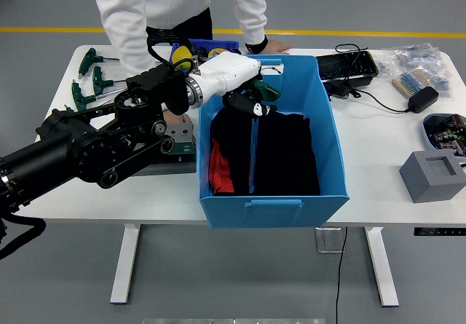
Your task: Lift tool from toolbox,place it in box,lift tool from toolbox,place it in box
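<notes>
The long T-handle hex key with a green grip [253,149] hangs upright below the left robot hand [247,100], which is closed around its grip, so the shaft tip reaches the dark cloth [280,156] inside the blue plastic box [273,209] for release.

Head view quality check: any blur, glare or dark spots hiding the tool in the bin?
Head view: sharp overall, lighting even, no glare, soft shadows under the table. The left hand and the tool show no motion blur, but the thin shaft reads faintly against the black cloth in the blue box.
</notes>
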{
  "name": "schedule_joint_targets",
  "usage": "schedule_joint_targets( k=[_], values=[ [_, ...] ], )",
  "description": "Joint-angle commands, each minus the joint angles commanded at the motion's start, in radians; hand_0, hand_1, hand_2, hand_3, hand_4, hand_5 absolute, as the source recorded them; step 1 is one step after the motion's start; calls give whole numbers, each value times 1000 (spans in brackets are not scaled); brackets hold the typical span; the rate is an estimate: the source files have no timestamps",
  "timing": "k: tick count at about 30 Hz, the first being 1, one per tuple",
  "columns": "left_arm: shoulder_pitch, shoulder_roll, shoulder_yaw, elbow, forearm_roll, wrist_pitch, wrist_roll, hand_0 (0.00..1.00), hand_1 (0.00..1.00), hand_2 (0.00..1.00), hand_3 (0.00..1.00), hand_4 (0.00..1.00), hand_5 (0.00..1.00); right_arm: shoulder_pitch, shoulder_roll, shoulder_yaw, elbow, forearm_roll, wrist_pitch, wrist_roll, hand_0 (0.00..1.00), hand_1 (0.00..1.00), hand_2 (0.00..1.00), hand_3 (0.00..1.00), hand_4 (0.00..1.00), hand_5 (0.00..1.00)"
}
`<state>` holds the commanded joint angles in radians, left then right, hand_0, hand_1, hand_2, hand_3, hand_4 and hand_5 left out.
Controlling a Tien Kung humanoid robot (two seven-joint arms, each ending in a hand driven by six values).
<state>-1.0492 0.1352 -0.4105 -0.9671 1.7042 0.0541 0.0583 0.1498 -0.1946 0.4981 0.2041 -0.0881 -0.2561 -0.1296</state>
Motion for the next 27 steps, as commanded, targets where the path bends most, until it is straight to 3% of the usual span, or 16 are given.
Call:
schedule_joint_targets(
  k=[3, 4, 9, 10, 15, 16, 21, 22, 27],
  values=[
    [-2, -16, 12, 31, -48, 3, -14, 56, 2, 6, 53, 707, 536, -1, -1, 4, 0, -7, 0, -2, 633, 602, 672, 551, 780, 673],
    [-2, -23, 18, 44, -73, -1, -15, 124, 33, 90, 141, 784, 579, -1, -1, 6, -1, -10, 0, -2, 630, 602, 672, 551, 779, 672],
    [-5, -47, 41, 86, -161, -14, -22, 124, 33, 90, 141, 784, 579, 1, -2, 12, 0, -22, 0, -5, 630, 602, 672, 551, 779, 672],
    [-6, -50, 43, 90, -169, -18, -21, 166, 141, 228, 380, 886, 690, 2, -3, 13, 0, -25, 0, -6, 631, 603, 672, 550, 779, 672],
    [-12, -70, 58, 128, -213, -30, -24, 166, 141, 228, 380, 886, 690, 8, -4, 23, -1, -43, 2, -10, 631, 603, 672, 550, 779, 672],
    [-12, -74, 61, 137, -219, -31, -26, 295, 313, 452, 599, 953, 738, 9, -4, 25, -2, -46, 2, -11, 630, 602, 675, 549, 780, 674],
    [-14, -86, 72, 174, -233, -31, -40, 295, 313, 452, 599, 953, 738, 17, -6, 31, -3, -55, 5, -14, 630, 602, 675, 549, 780, 674],
    [-17, -89, 73, 182, -234, -29, -45, 452, 473, 591, 659, 981, 741, 20, -8, 33, -3, -60, 5, -15, 631, 604, 674, 550, 779, 674],
    [-29, -95, 56, 200, -229, -6, -72, 452, 473, 591, 659, 981, 741, 29, -12, 36, -1, -69, 6, -17, 631, 604, 674, 550, 779, 674]
  ],
)
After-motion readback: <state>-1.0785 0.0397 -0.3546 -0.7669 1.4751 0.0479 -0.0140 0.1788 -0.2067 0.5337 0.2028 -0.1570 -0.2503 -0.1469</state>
